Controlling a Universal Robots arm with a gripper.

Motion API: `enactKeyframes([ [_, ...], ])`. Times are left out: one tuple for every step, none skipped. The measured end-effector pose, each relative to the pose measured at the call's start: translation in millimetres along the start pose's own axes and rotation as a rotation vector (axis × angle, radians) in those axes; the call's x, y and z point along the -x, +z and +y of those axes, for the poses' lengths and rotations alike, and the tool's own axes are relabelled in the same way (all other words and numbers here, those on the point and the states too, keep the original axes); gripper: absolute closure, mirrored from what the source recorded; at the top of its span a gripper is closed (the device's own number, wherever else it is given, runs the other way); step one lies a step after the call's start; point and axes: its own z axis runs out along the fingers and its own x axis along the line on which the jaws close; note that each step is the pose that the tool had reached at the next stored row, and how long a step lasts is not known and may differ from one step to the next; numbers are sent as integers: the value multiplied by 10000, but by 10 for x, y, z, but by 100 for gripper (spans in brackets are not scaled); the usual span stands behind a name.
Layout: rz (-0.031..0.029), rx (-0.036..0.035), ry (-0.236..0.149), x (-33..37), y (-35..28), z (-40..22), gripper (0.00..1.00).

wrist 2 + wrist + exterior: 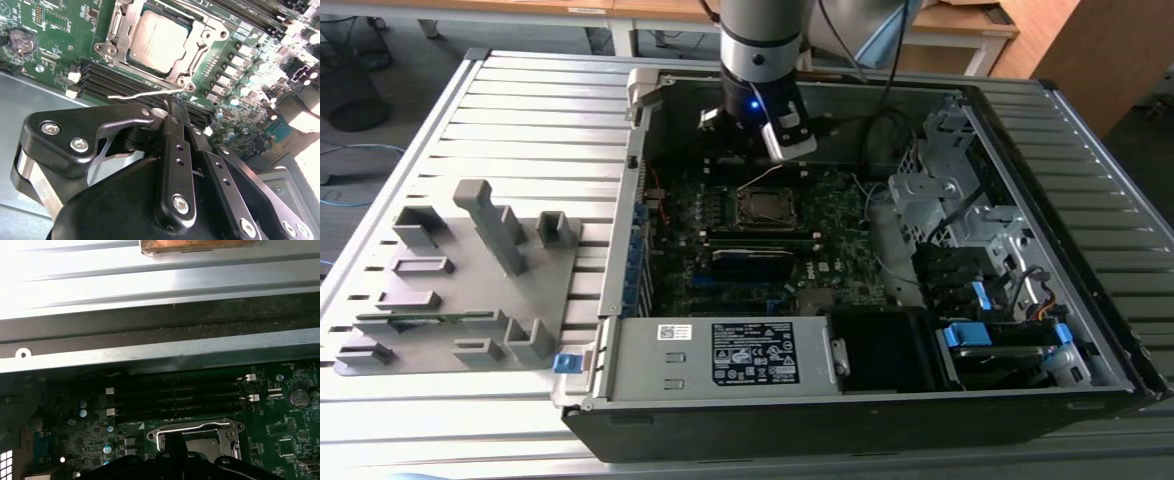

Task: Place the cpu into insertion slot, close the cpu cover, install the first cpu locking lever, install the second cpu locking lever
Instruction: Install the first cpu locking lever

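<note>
Pincer [176,106] aslant, just beside cpu [159,40]

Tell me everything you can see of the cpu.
The cpu is a small flat square chip with a dull silver-grey metal top bearing faint print. It lies flat, seated in the insertion slot on the green motherboard. The cpu cover, a silvery frame, appears to lie down around its edges, leaving the top showing through its window. The gripper hangs clear of it, over the memory slots beside the socket.
</note>
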Motion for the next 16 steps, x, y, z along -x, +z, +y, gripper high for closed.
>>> enactKeyframes([
  [-1,-9,0,9,3,1,89],
  [-2,-14,0,16,8,3,89],
  [-2,-17,0,22,13,6,89],
  [-1,-18,1,26,21,11,89],
  [-2,-19,2,28,30,18,89],
  [-2,-19,1,31,40,27,89],
  [-2,-18,1,32,48,40,89],
  [-2,-17,-1,32,55,51,89],
  [-2,-17,-1,32,61,61,89],
  [-2,-18,0,33,67,70,89],
  [-1,-18,-1,37,72,75,89],
  [-1,-17,-2,47,79,81,89],
  [-2,-18,0,61,85,86,89],
  [-2,-18,0,77,90,89,89],
  [-2,-17,0,92,96,92,89],
  [-2,-17,0,108,101,95,89],
])
